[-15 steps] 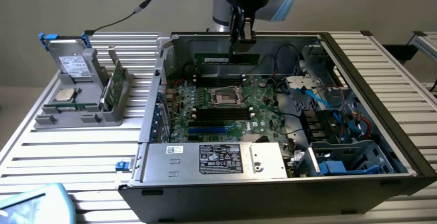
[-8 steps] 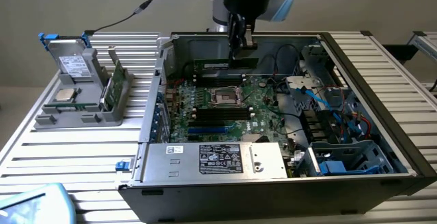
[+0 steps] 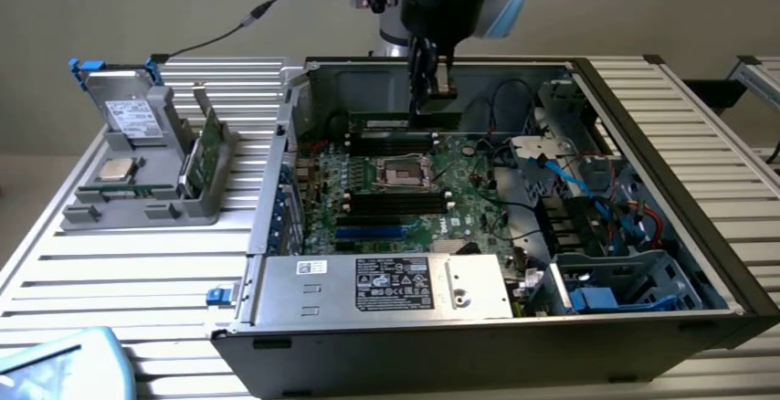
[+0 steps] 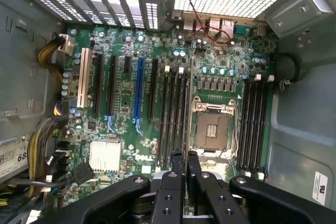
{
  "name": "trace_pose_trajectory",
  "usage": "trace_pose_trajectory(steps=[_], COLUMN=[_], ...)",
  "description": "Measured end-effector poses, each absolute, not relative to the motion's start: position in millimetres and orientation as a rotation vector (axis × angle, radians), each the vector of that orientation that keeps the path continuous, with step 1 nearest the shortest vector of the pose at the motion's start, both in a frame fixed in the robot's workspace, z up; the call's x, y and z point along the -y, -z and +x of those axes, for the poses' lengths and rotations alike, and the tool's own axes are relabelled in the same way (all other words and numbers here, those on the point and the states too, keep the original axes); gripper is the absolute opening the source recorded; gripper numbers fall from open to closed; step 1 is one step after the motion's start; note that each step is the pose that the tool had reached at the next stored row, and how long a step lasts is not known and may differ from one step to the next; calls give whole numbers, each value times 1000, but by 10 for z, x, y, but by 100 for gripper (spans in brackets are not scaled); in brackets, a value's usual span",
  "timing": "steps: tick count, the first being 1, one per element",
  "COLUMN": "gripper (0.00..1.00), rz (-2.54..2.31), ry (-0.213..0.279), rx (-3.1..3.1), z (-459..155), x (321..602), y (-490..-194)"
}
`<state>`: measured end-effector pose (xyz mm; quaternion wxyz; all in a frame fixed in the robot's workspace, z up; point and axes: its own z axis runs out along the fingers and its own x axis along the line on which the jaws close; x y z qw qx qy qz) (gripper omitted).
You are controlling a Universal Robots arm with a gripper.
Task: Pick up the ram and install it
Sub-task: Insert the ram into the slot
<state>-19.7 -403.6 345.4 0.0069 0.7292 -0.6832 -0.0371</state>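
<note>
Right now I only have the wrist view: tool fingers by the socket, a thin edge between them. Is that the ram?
Observer: Looks like it. The exterior view shows the ram side-on in the tool: green, with a pale sticker, held about level.
Operator: Which way does it stick out?
Observer: From the tool toward the exterior view's left and right.
Operator: What's outside the case?
Observer: A grey tray sits beside the case, on the exterior view's left. It holds a silver processor chip and a wider green card standing upright.
</note>
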Motion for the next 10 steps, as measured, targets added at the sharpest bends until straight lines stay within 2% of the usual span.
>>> trace_pose_trajectory(steps=[10], gripper=[14], rz=[2255], ry=[108], rx=[2160], z=[-188], x=[4036], y=[-3314])
